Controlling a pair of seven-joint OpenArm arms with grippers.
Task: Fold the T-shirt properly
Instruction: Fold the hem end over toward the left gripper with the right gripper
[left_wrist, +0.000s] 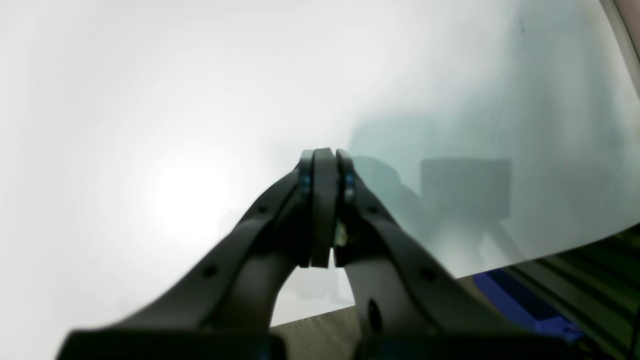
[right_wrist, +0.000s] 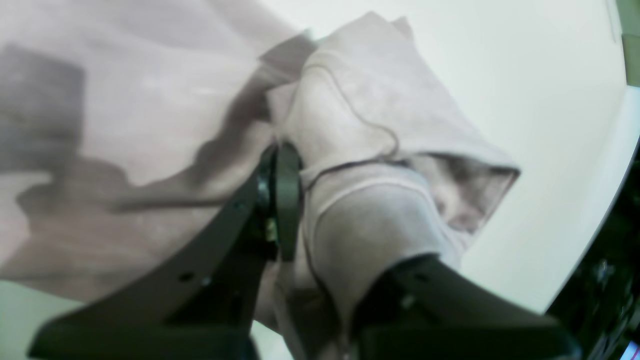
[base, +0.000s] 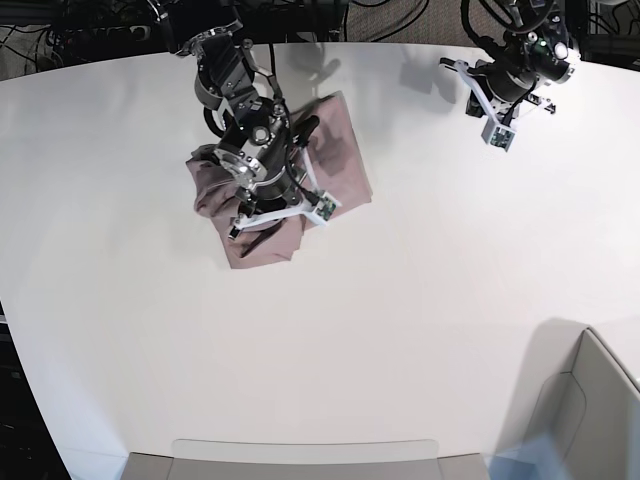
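Observation:
The mauve-pink T-shirt (base: 340, 165) lies partly folded and bunched on the white table (base: 420, 300), at the upper left of the base view. My right gripper (base: 262, 220) sits over its near side. In the right wrist view the right gripper (right_wrist: 305, 200) is shut on a fold of the T-shirt (right_wrist: 360, 115), and cloth drapes over one finger and hides it. My left gripper (base: 490, 115) is far off at the upper right. In the left wrist view the left gripper (left_wrist: 324, 157) is shut and empty above bare table (left_wrist: 150, 100).
Cables and dark gear (base: 330, 15) line the table's far edge. A grey seat-like object (base: 590, 400) stands past the near right corner. The left wrist view shows the table's edge with a blue object (left_wrist: 520, 305) beyond it.

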